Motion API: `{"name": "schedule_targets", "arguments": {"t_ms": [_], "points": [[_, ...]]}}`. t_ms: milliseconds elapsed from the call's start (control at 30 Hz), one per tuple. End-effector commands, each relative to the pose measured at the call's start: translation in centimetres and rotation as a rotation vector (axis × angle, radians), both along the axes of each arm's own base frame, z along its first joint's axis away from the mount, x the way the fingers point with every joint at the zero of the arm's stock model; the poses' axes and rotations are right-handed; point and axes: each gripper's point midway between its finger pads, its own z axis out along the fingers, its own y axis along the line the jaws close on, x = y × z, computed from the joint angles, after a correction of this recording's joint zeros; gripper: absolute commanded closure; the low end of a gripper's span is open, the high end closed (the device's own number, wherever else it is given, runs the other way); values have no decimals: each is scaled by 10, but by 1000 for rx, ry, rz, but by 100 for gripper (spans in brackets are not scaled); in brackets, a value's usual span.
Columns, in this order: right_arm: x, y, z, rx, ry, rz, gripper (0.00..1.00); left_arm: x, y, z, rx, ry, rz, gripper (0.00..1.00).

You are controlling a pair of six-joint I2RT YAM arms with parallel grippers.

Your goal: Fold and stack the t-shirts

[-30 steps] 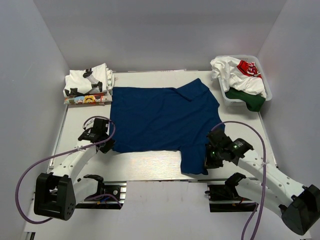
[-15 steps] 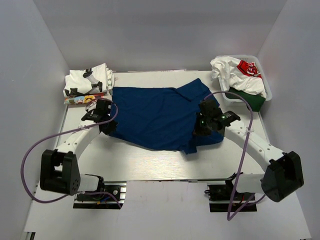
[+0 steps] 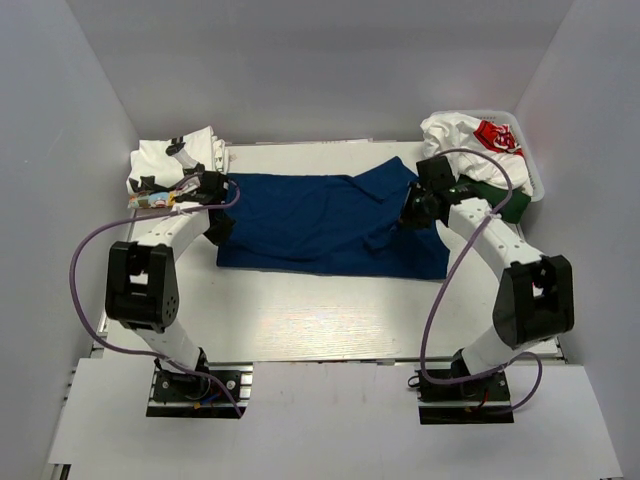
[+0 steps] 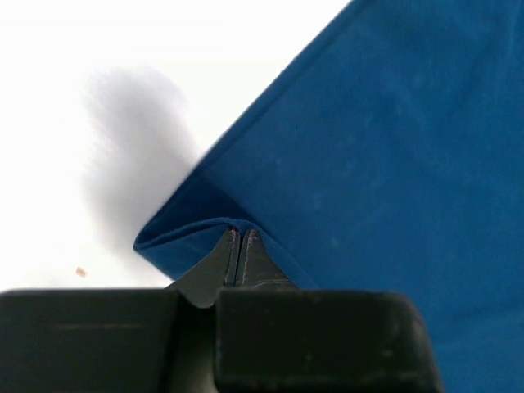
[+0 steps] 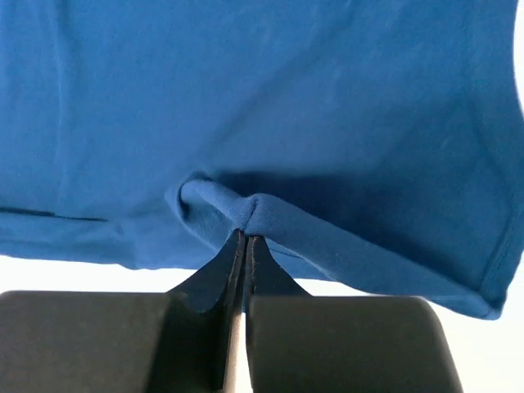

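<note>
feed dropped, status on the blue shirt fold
Both shut on blue t-shirt edge: left gripper, right gripper. Shirt doubled over. Close beside left gripper: folded stack; basket far right.

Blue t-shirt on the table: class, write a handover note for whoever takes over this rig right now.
Left gripper: shut on the blue t-shirt, left end.
Right gripper: shut on its right end.
Shirt lies doubled over mid-table; folded stack far left; unfolded tees in the basket far right.
Done: stack started, first fold made.
Left: release, finish folding, stack it, then the basket's tees.
</note>
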Motion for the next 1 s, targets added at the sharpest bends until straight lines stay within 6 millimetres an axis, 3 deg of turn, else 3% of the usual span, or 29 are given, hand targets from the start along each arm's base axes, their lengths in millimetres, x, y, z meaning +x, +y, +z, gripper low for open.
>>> {"name": "schedule_targets", "arguments": {"t_ms": [0,133,300,333,367,433,467,500,533,567,600,633,733,767,833,867,933,967], "points": [[28,-7,13,5,-60,-10,100,20,19,9,39,-46,76,100],[48,-23,1,-12,-55,-36,100,44,19,8,31,-55,74,100],[76,-27,2,-13,-111,-3,100,51,17,-6,31,-24,60,100],[81,-31,-4,-18,-106,-3,100,55,18,-2,39,-35,65,94],[86,-31,-11,-23,-95,4,100,53,19,-7,53,-16,42,79],[107,-34,-9,-53,-143,38,100,65,21,-3,53,-30,26,59],[109,-32,-30,-43,-96,60,100,67,21,-4,62,-26,9,29],[126,-35,-12,-51,-144,87,93,72,21,-2,66,-32,0,10],[126,-29,-13,-47,-136,124,82,75,19,1,57,-40,-4,0],[127,-23,-29,-36,-92,145,71,72,20,0,65,-28,-17,0],[134,-22,-14,-39,-112,158,30,76,19,8,63,-47,-16,0],[134,-22,-13,-37,-109,161,13,76,19,10,63,-47,-16,0],[123,-18,-11,-29,-103,168,10,75,22,35,77,-94,-28,0],[105,-19,-13,-23,-87,169,10,72,22,40,81,-99,-35,0],[97,-11,-1,9,-135,185,10,67,19,43,63,-117,-56,0],[81,-12,-23,16,-91,188,10,66,12,53,49,-145,-71,0],[70,-3,-12,51,-123,217,10,63,6,53,22,-162,-96,0],[55,-2,-29,54,-77,222,10,60,2,46,22,-152,-109,0]]}}
